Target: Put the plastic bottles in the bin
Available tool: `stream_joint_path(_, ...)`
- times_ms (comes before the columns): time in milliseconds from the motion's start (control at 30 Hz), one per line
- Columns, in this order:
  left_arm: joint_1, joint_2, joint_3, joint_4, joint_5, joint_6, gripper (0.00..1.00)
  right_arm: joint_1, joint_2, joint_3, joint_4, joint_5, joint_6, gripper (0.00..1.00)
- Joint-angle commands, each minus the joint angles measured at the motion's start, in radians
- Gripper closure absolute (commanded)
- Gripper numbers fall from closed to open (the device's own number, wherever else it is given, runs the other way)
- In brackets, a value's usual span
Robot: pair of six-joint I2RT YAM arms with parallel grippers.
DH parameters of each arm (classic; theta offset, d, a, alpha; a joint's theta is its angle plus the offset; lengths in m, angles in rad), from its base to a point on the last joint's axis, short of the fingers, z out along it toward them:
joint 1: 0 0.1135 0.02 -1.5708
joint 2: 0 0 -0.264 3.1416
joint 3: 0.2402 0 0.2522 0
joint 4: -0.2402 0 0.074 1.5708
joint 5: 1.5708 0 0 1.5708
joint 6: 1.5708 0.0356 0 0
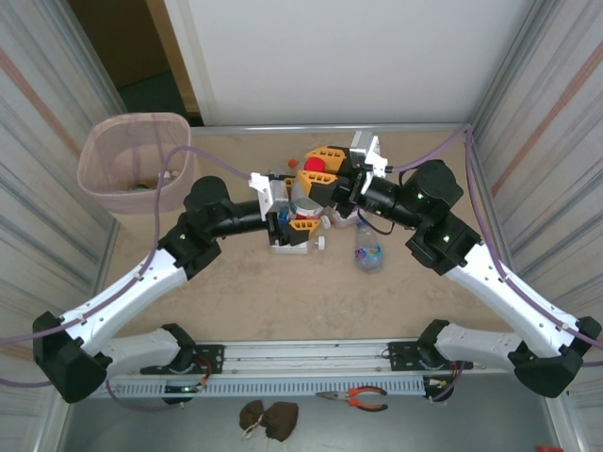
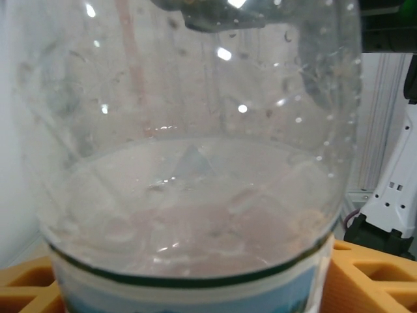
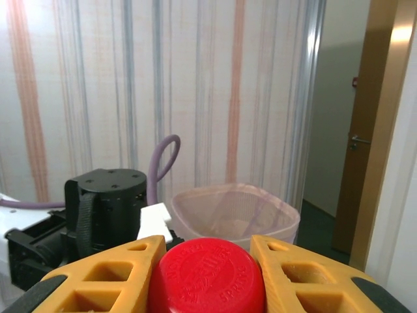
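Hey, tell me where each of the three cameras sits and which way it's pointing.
Top external: above and behind the robot, looking down on the table; left arm, right arm, left pincer and right pincer show.
Left wrist: on the left arm, close against a clear bottle; its orange fingers flank it.
Right wrist: on the right arm, facing the bin; the pincer grips a red cap.
Shared: top and right wrist views both hold bin and red cap.

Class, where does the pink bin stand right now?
In the top view, the pink bin stands at the table's far-left corner, beside the striped wall, just beyond the left arm.
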Motion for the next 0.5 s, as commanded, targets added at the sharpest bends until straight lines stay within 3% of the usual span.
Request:
stream_joint_path(0,-0.024,-0.005,0.01,0.033,-0.022,0.027,0.29,0.004,-0.018,0.021,0.04,0.094,0.001,0.84)
stream_joint_path(333,-0.032,-0.023,0.004,0.016,-0.052,0.037,0.4,0.007,-0.036,-0.006,0.043,0.11,0.008,0.83)
stream_joint_path(467,-0.032,-0.033,0.01,-0.01,-0.072,0.037,0.44,0.008,-0.044,-0.01,0.04,0.114,0.008,0.72)
